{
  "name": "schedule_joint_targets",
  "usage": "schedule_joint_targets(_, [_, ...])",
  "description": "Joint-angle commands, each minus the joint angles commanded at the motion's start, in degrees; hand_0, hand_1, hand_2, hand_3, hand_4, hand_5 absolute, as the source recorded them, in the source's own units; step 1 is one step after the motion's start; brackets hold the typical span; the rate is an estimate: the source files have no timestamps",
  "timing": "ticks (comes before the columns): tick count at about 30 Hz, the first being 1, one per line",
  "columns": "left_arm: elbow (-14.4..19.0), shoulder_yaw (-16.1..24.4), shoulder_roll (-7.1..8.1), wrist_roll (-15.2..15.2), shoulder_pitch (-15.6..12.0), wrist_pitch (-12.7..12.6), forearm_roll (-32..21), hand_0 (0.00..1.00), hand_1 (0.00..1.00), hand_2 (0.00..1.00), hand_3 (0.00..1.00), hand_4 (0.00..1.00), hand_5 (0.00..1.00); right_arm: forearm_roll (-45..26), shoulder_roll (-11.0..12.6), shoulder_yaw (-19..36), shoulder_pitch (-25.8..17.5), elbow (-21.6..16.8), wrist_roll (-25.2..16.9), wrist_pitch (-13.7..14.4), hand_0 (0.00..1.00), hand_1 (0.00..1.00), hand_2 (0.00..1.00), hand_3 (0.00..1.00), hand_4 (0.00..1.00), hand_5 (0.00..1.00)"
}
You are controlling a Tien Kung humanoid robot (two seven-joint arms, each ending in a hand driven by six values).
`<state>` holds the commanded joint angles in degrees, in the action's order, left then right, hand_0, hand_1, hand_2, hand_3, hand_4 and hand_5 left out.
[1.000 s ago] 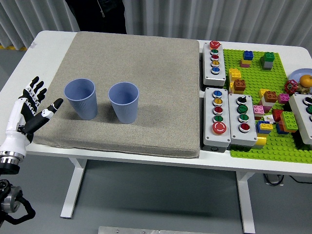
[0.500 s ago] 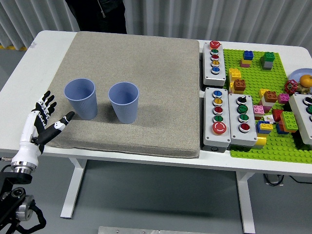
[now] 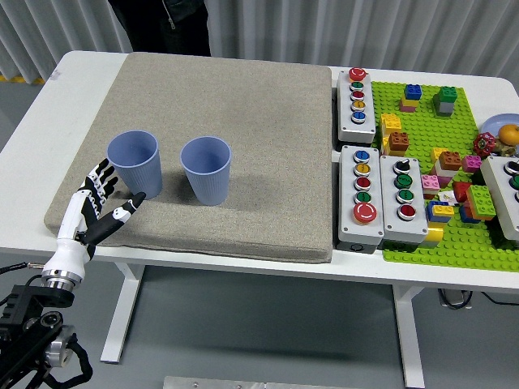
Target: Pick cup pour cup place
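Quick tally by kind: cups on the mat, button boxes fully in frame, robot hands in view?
Blue cups: 2 (left cup, right cup)
Button boxes fully in frame: 3 (far box, near-left box, near-right box)
Robot hands: 1 (left hand)
Total: 6

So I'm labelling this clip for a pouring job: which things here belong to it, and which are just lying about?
Belongs to the job:
- left blue cup
- right blue cup
- left hand, open, beside the left cup
- grey mat under both cups

Just lying about:
- button boxes
- green baseplate with bricks
- orange fruit
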<state>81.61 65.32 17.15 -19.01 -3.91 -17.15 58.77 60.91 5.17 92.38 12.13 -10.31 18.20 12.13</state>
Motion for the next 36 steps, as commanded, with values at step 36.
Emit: schedule_joint_targets(36, [-5.4, -2.2, -0.37, 2.1, 6.6, -0.3, 1.5, 0.953, 0.938, 0.998, 0.998, 0.972, 0.410, -0.5, 0.0, -0.6, 0.0, 0.0, -0.3, 0.0, 0.705, 0.632, 0.584, 0.571, 0.002, 0.080])
